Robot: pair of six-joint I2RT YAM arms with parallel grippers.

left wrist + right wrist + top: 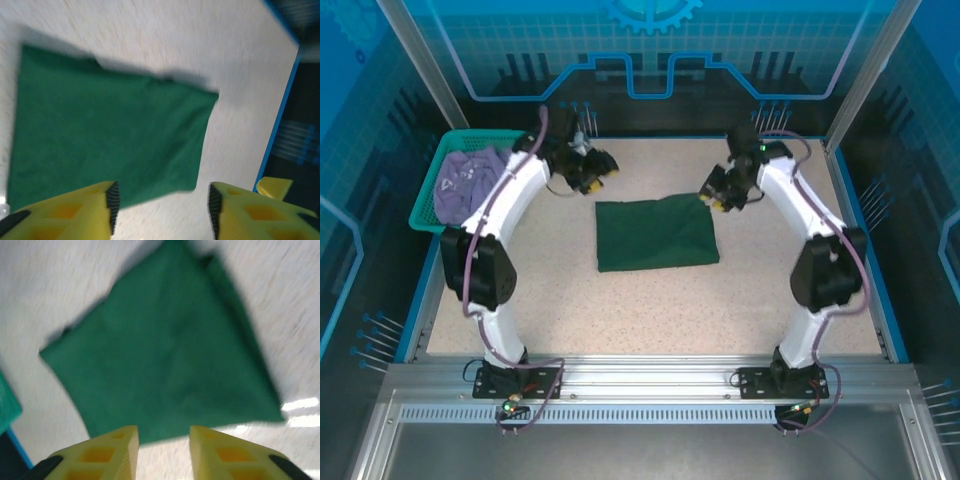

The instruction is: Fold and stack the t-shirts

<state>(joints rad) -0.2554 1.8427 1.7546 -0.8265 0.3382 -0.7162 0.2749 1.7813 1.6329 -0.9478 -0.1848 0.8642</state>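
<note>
A dark green t-shirt (656, 233) lies folded into a flat rectangle in the middle of the table; it also lies below the fingers in the left wrist view (105, 130) and the right wrist view (170, 350). A lavender t-shirt (466, 181) sits crumpled in the teal basket (428, 203) at the left. My left gripper (604, 167) hovers off the green shirt's far left corner, open and empty (162, 205). Above the shirt's far right corner hangs my right gripper (713, 196), open with nothing between its fingers (164, 450).
The teal mesh basket stands at the table's far left edge beside the left arm. A blue rim (865, 225) and dark, blue-patterned walls enclose the speckled table. Bare tabletop lies in front of the green shirt.
</note>
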